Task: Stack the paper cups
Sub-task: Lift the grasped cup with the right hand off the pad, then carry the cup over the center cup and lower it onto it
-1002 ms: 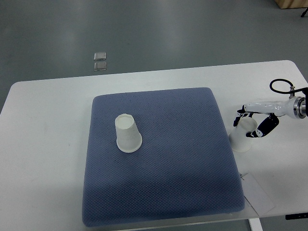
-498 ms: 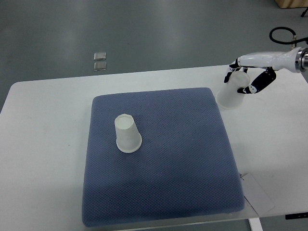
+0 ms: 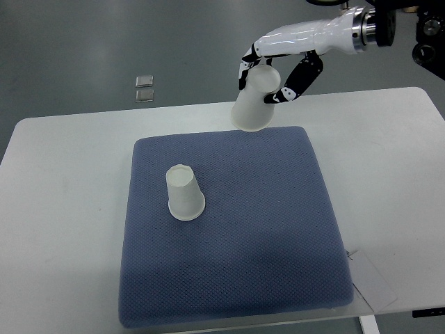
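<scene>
The right hand (image 3: pixel 278 76) is gripping an upside-down paper cup (image 3: pixel 254 99) in the air, mouth down (tilted slightly). The target cup (image 3: pixel 184 194), also inverted, is standing on the blue mat (image 3: pixel 278 229), down-left of the hand, well apart.

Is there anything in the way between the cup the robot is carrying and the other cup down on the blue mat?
Nothing visible. The right hand holds the carried cup upside down above the blue mat's far edge; only bare mat lies between it and the standing cup.
</scene>
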